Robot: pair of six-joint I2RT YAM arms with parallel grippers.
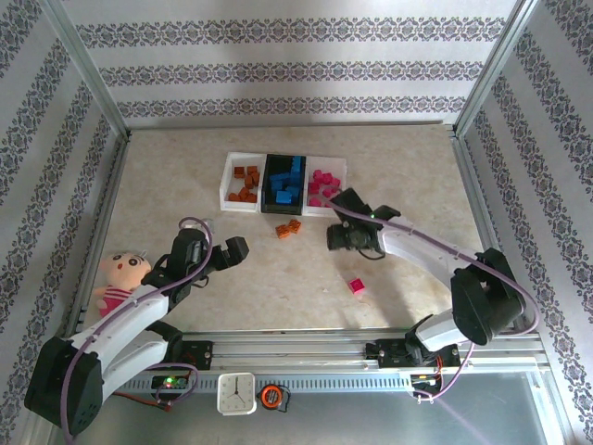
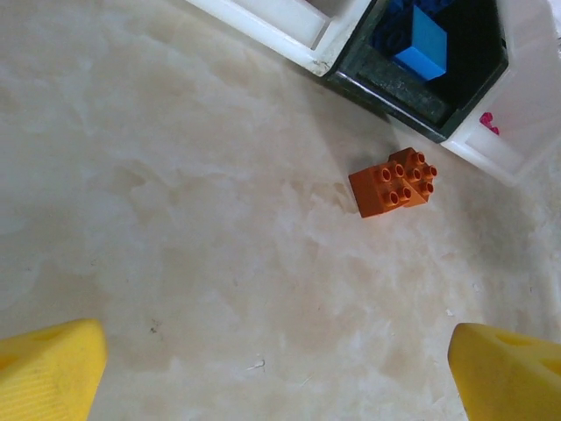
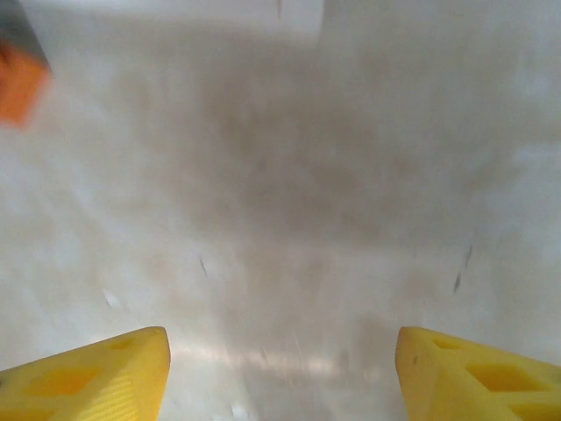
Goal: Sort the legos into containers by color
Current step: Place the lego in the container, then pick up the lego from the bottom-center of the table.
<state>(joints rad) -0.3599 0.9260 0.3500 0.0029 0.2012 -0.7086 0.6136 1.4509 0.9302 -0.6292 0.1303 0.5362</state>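
Three containers stand in a row at the back: a white bin with orange-brown legos, a black bin with blue ones, and a white bin with pink ones. Two joined orange bricks lie on the table in front of the black bin. A single pink brick lies nearer the right arm. My left gripper hangs open, short and left of the orange bricks. My right gripper is open over bare table, right of them. Nothing is between the fingers of either gripper.
A small doll with a pink body lies by the left arm. A clock and an orange tape measure sit on the front rail. Metal frame posts and patterned walls enclose the table.
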